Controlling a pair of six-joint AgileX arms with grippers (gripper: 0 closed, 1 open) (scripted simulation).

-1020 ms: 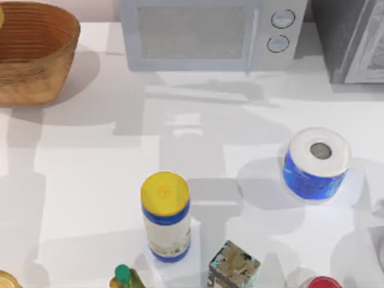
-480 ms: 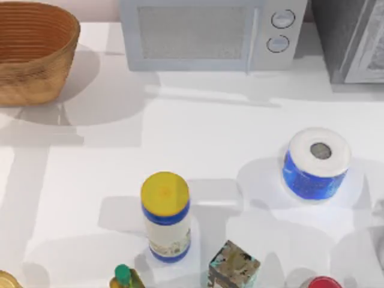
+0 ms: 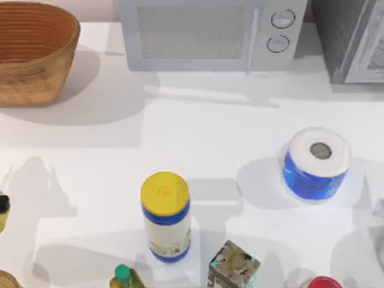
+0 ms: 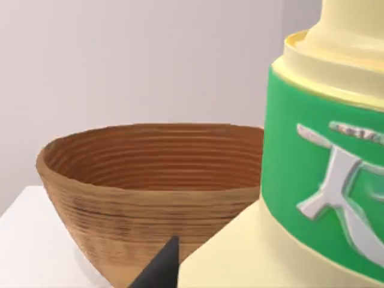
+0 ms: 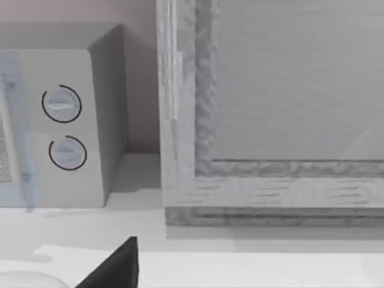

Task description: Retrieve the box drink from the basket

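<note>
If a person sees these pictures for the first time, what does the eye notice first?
In the left wrist view, a cream bottle with a green label looms close, with the basket behind it. From above, the basket stands at the table's far left, a yellow-capped bottle stands near the front middle, and a blue-wrapped paper roll sits to the right. A microwave stands at the back.

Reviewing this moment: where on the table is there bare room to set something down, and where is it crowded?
The widest bare patch runs across the middle of the table, bordered by the basket, the microwave, the blue paper roll and the yellow-capped bottle. The near edge is crowded: that bottle, the green-capped bottle and the mottled cube box stand close.
</note>
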